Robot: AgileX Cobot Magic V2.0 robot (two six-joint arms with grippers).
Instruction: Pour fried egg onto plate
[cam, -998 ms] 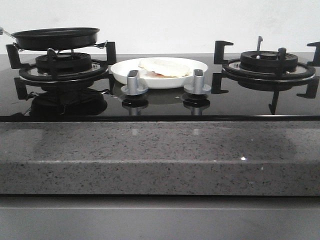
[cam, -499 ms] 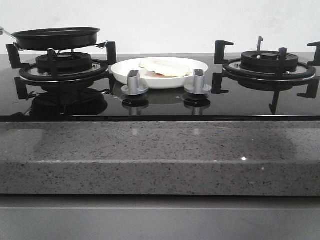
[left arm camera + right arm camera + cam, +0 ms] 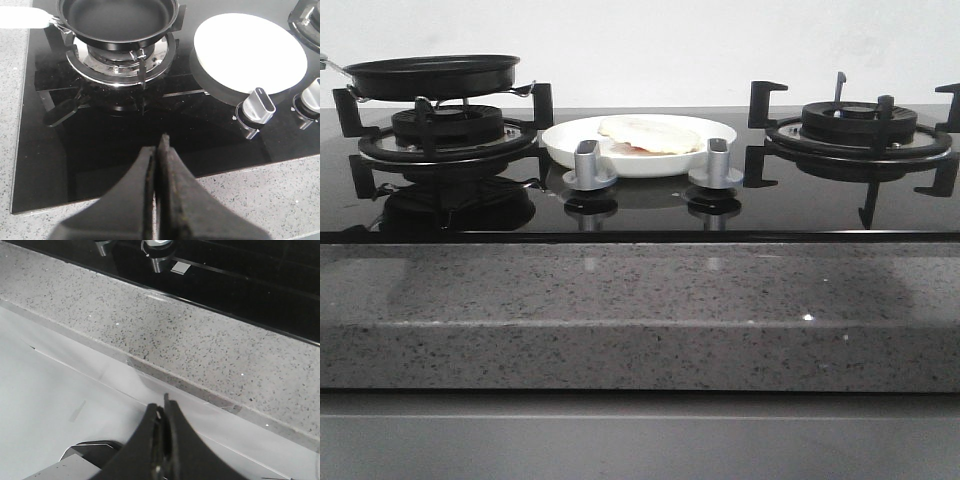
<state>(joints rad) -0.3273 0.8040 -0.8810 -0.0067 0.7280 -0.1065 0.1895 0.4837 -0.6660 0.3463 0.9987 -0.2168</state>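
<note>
Between two burners: one plate [image 3: 640, 145] holding one egg [image 3: 648, 134]; two knobs in front. One pan [image 3: 432, 76] sits empty on the left burner [image 3: 448, 135]. My two grippers, left [image 3: 158, 150] and right [image 3: 162, 412], are both closed, holding nothing.

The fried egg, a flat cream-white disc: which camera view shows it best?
The front view: the flat cream-white fried egg lies on the round white plate. The left wrist view shows the plate washed out, with no egg discernible. The right wrist view shows neither.
</note>
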